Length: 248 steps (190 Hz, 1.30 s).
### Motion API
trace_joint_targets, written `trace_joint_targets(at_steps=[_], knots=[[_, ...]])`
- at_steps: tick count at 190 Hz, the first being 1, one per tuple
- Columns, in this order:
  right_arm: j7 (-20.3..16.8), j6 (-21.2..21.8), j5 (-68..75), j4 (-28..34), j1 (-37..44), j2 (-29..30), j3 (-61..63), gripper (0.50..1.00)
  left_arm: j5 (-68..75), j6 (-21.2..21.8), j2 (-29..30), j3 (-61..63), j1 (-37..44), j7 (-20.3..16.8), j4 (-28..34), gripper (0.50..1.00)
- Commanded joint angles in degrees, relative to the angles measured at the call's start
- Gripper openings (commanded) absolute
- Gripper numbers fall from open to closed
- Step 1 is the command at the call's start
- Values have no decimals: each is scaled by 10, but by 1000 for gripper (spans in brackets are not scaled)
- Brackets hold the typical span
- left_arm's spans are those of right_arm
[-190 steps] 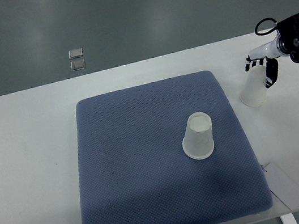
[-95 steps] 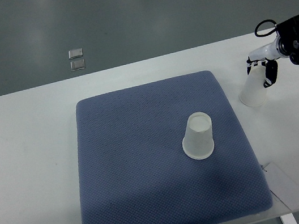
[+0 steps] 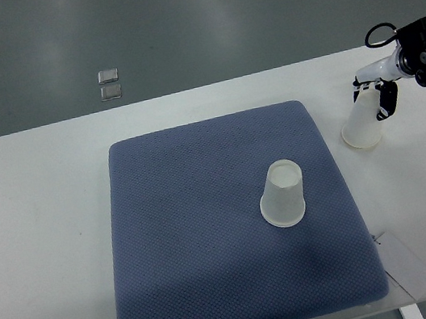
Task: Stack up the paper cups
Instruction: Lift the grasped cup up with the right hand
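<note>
One white paper cup (image 3: 282,194) stands upside down on the blue mat (image 3: 209,234), right of its middle. A second white paper cup (image 3: 363,124) is upside down over the white table just right of the mat, tilted slightly. My right hand (image 3: 375,96) comes in from the right edge and has its fingers wrapped round the upper part of that second cup. Whether the cup's rim still touches the table cannot be told. The left arm is out of view.
The white table (image 3: 41,205) carries the mat; its far edge runs along the top and its near right corner shows a transparent sheet (image 3: 406,262). Two small square plates (image 3: 109,83) lie on the grey floor beyond.
My right hand has closed in on the cup at the right and shifted it slightly. The cup on the mat has not moved.
</note>
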Motion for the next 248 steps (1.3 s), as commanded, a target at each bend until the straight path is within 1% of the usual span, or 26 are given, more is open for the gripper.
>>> trace_joint_targets(at_steps=[1,8,9,11,36,64,96,164,221,248], knots=[[0,4,2,7,26,-9,0,695,0,0,0,0,0,0,0,1000],[0,4,2,7,26,-9,0,695,0,0,0,0,0,0,0,1000],[0,12,3,21,36,-20,0,695,0,0,0,0,0,0,0,1000],[0,14,3,24,39,-24,1,695,0,0,0,0,0,0,0,1000],[0,23,4,53,85,-46,0,695,0,0,0,0,0,0,0,1000],[0,43,4,76,124,-74,-1,697,0,0,0,0,0,0,0,1000],[0,52,11,97,170,-99,-1,697,0,0,0,0,0,0,0,1000],[-2,83,13,105,225,-124,-9,697,0,0,0,0,0,0,0,1000],[-2,103,13,108,249,-126,-11,699,0,0,0,0,0,0,0,1000],[-2,124,13,129,271,-133,-11,703,0,0,0,0,0,0,0,1000]])
